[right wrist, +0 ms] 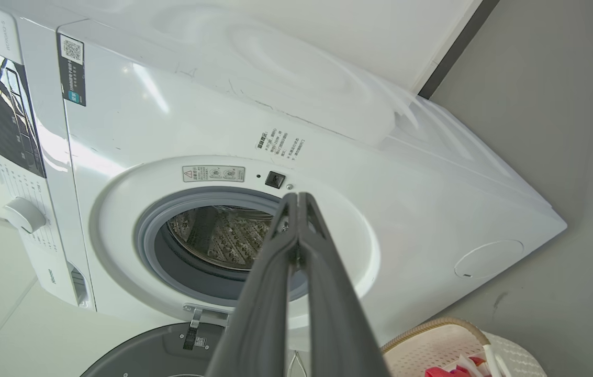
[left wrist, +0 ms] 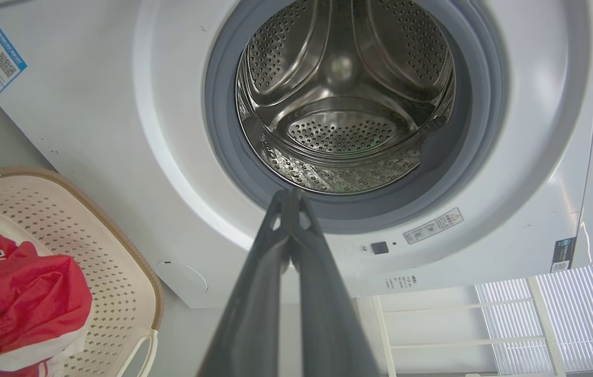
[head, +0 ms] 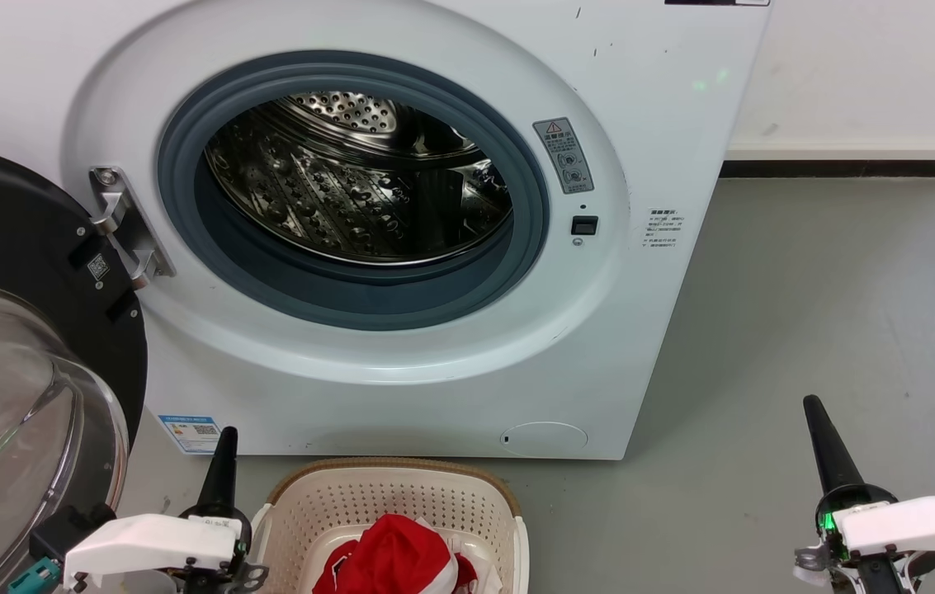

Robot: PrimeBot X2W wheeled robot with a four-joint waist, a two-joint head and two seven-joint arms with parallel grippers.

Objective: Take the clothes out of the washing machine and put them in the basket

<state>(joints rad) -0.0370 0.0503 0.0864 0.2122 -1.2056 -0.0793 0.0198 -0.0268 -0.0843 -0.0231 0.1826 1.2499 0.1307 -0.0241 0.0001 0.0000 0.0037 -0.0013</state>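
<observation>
Now the red clothes (head: 393, 561) lie piled in the basket (head: 401, 502). The basket sits on the grey floor (head: 830, 313), just in front of the washing machine (head: 665, 124). The machine's door (head: 21, 247) stands open, and the shiny drum (head: 351, 198) shows inside. The left gripper (left wrist: 288, 198) and right gripper (right wrist: 299, 196) have their jaws pressed together, holding nothing.
</observation>
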